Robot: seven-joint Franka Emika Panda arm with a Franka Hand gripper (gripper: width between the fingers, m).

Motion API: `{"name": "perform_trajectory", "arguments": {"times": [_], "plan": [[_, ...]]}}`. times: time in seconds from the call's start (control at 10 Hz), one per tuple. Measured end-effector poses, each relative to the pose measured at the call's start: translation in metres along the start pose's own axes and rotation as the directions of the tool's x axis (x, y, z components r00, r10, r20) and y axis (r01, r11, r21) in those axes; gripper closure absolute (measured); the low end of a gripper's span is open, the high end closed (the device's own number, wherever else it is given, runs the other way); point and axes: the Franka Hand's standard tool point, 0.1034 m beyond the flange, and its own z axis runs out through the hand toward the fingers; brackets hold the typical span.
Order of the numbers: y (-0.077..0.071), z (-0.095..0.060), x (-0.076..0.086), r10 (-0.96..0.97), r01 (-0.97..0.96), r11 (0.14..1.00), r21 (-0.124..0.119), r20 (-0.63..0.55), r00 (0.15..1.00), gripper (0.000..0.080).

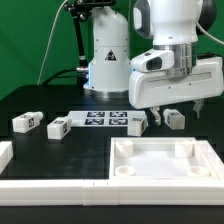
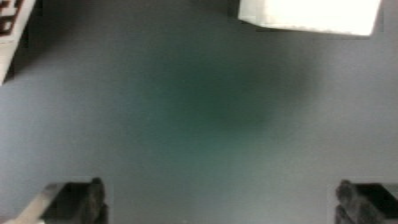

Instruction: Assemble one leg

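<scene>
Four legs lie in a row on the tabletop [image 1: 60,100], listed here from the exterior view's left to its right: first leg [image 1: 25,122], second leg [image 1: 57,127], third leg [image 1: 137,121], fourth leg [image 1: 173,118]. The marker board [image 1: 100,119] sits between the second and third.

Handling (a judgement): they are small rigid blocks, probably light, with nothing to crush. The faces look smooth, so a leg may slip or twist if pinched off-centre. Best hold is across the two long flat sides at mid-length, pads square to the faces. Being light, a leg could slide if a finger touches it first.

Looks: each is a short white rectangular block with black-and-white square tags on its long faces. All lie on their sides, each at a slightly different angle. Third and fourth are near each other, first and second likewise.

The tool [image 1: 175,106] hangs just above the fourth leg, with no visible contact. In the wrist view its fingers [image 2: 71,200] are spread wide with only dark tabletop between them, so it is open and empty. A white block [image 2: 317,14] shows at the wrist frame's edge, likely a leg, but which one cannot be told.

The tray-like piece [image 1: 160,172] lies nearer the camera, apart from the legs.
</scene>
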Motion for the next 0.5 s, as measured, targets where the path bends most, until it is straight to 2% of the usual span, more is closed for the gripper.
{"name": "perform_trajectory", "arguments": {"times": [0.2,0.3,0.5], "plan": [[0.003,-0.002,0.004,0.008,-0.008,1.0,0.002,0.025,1.0,0.015],[-0.004,0.001,-0.003,0.019,-0.019,1.0,0.005,0.08,0.997,0.015],[-0.022,0.002,-0.019,0.033,-0.036,0.999,0.004,0.285,0.958,0.015]]}}
